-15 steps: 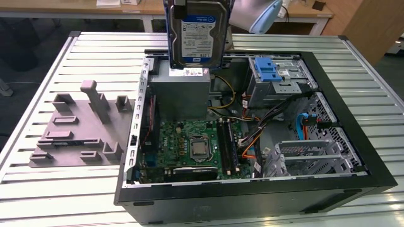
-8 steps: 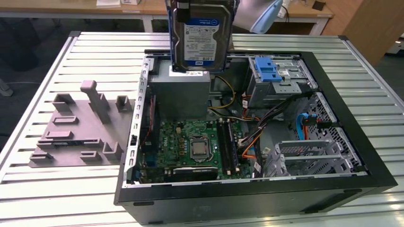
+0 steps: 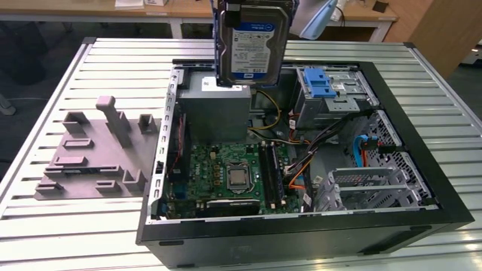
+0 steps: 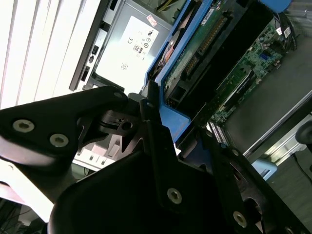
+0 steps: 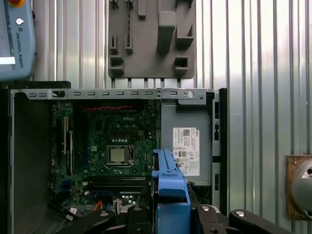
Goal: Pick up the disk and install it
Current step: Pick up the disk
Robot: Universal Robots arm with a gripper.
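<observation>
The disk point(image 3: 252, 42), a silver-grey drive with a white-and-blue label in a blue carrier, hangs upright in the air. It is over the far end of the open computer case point(image 3: 421, 169), just above the grey power supply box point(image 3: 218, 107). In the first wrist view the carrier's blue edge point(image 5: 170, 190) runs between the black fingers point(image 5: 217, 214). In the second wrist view the disk's circuit-board side point(image 4: 204, 53) shows. My gripper point(image 4: 178, 129) is shut on the carrier frame, with its jaws pressing on both sides.
Inside the case lie the green motherboard point(image 3: 233, 169), loose cables point(image 3: 301, 152) and a metal drive bay with a blue latch point(image 3: 324, 84). A grey fixture plate point(image 3: 98, 152) with raised blocks lies on the slatted table point(image 3: 90, 79) at the exterior view's left.
</observation>
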